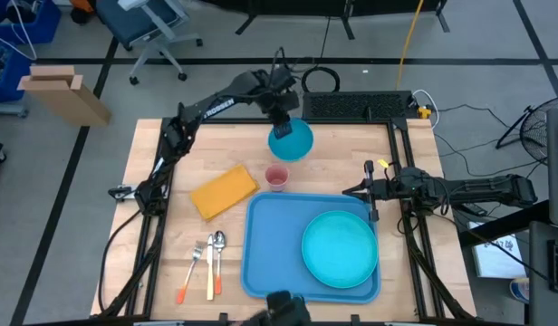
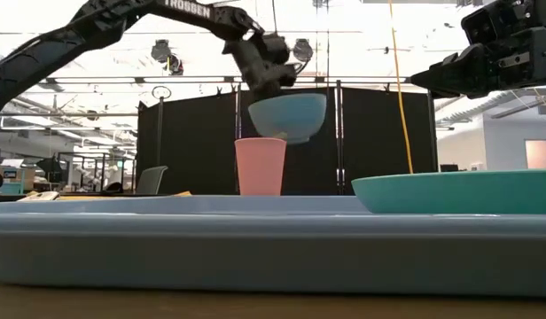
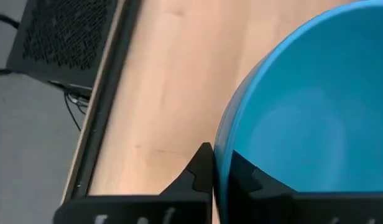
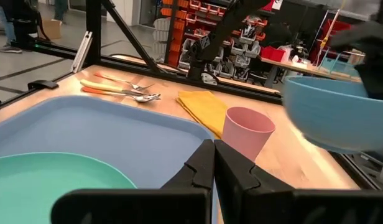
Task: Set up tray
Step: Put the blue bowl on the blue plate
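I count one large blue plastic tray (image 1: 270,244), one round teal plate (image 1: 340,249) on it, one blue bowl (image 1: 291,139), one pink cup (image 1: 277,177), one yellow cloth (image 1: 224,191) and three utensils (image 1: 206,263) beside the tray.

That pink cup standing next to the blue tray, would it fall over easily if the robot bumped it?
Probably. The pink cup stands upright, taller than it is wide, with a base narrower than its rim, so a sideways nudge might tip it. It looks thin-walled and likely light. Once down, it would likely roll in a curve toward the tray.
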{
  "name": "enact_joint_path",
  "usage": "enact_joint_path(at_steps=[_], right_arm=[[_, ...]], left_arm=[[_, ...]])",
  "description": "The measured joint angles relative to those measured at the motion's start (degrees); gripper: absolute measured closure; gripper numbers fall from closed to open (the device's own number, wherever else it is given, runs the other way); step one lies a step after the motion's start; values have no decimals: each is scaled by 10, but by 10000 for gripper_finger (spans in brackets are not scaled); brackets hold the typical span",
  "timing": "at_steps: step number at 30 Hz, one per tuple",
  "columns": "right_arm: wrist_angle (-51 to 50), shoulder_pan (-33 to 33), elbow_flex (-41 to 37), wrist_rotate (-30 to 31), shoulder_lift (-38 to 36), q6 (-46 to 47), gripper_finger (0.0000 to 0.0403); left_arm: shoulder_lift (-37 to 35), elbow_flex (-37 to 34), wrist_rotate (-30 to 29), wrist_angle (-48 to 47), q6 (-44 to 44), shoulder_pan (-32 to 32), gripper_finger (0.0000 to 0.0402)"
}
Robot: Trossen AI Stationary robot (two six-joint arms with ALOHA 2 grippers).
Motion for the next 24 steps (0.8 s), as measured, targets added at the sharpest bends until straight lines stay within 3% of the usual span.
enact_joint_path(at_steps=[18,24], right_arm=[[-18,-15,0,15,-102,18,403],[-56,-47,0,14,-103,25,403]], left_arm=[[-10,1,-20,-16,4,-219,395],[-5,1,-42,36,-30,-283,395]])
